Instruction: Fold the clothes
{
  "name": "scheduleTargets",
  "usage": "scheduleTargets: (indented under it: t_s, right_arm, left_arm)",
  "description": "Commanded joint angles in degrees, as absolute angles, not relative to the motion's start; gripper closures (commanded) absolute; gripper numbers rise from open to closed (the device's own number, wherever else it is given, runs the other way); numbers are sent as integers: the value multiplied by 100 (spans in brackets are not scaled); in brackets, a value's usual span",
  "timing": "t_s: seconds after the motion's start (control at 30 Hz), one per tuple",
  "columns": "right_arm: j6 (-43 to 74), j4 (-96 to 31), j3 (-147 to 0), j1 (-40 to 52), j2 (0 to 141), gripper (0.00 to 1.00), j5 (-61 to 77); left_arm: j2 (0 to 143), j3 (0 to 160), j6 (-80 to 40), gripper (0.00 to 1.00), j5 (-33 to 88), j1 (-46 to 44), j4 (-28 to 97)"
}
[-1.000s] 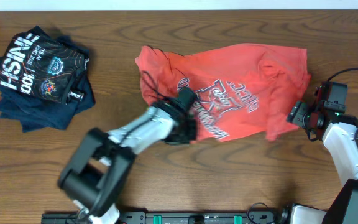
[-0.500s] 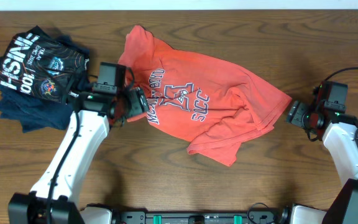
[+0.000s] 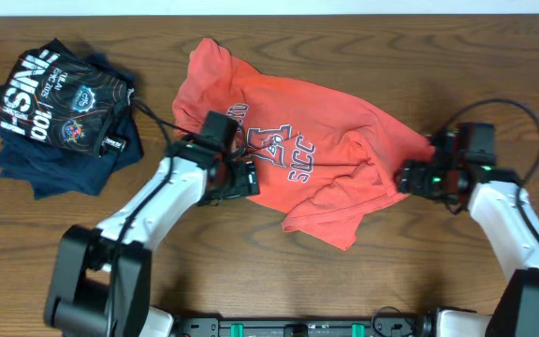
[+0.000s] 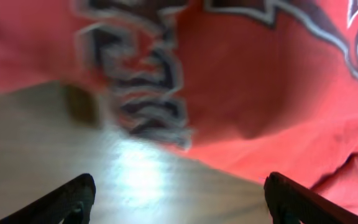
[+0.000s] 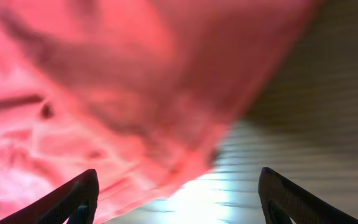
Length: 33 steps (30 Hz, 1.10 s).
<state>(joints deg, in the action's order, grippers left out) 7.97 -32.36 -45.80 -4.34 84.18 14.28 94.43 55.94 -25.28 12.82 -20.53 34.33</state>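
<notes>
Both grippers wide open at the shirt's edges.
Left gripper [image 3: 243,178] hovers, fingers spread, over the lettered chest edge of the coral T-shirt [image 3: 335,154]; right gripper [image 3: 407,177] gapes at its right hem. The shirt lies crumpled mid table [image 3: 391,281], dark garments [image 3: 59,108] piled far left.

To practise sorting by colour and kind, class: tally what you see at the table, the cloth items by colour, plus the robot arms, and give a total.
Red-orange T-shirt: 1
Pile of dark clothes: 1
Robot arms: 2
Total: 4
</notes>
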Motion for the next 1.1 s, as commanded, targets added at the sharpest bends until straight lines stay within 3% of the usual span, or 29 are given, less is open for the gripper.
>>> scheduleTargets:
  t_s: [0.0,0.3,0.33,0.4,0.47,0.53,0.6,0.73,1.07]
  right_arm:
    - [676,-3212,-4558,38,8683,19,1592]
    - [908,-2707,-4558,775,9786,23,1538]
    - [945,-2628,-4558,812,9885,27,1505]
    - [1024,-2488,-4558,856,10029,48,1437]
    - [1092,-2408,-4558,858,10090,79,1310]
    - [1103,-2394,-4567,849,10079,99,1090]
    - [1216,-2412,-4611,814,10022,99,705]
    - [1219,-2746,-4965,541,9649,99,-167]
    - [674,-3446,-7301,-357,8860,99,-703]
  left_arm:
    - [9631,5551,-2582,12,1341,-2126,3155]
    - [9935,5551,-2578,13,1544,-2270,2558]
    - [9935,5551,-2578,14,1544,-2270,2561]
    - [9935,5551,-2578,14,1544,-2270,2558]
    - [9935,5551,-2578,16,1544,-2270,2556]
    - [9935,5551,-2580,21,1544,-2270,2552]
    - [9935,5551,-2578,41,1544,-2270,2554]
    - [9935,5551,-2578,94,1542,-2270,2554]
    - [9920,5551,-2576,94,1721,-2270,2495]
